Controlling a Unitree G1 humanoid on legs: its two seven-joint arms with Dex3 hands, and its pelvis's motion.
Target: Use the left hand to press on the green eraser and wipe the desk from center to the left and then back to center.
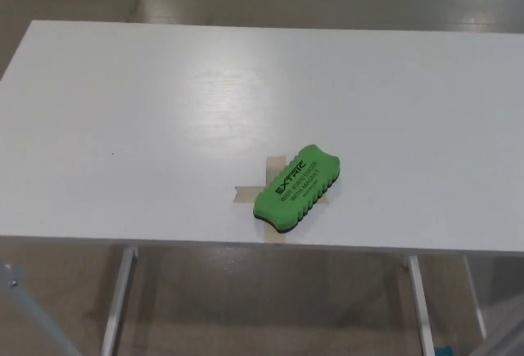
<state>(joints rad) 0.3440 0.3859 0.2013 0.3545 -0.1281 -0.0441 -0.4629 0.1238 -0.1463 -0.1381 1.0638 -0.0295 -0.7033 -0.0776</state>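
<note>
One white table [147,110] fills most of the head view, and its right end runs off the picture edge, so I cannot see where it stops. Neither robot hand shows anywhere, so how open they are and whether they hold anything I cannot tell. Below the near edge, at the left, one pale table leg [119,299] slants down and is cut off at the bottom; a second leg [417,303] stands further right, also cut short.

One tan tape cross [246,192] sits near the front edge around the middle, mostly hidden. One green eraser [296,187] lies on top of it, flat on the table, turned at a slant with its far end toward the right. Black lettering runs along its top; the large word reads roughly "EXTRIC", the smaller lines under it too fine to make out.
</note>
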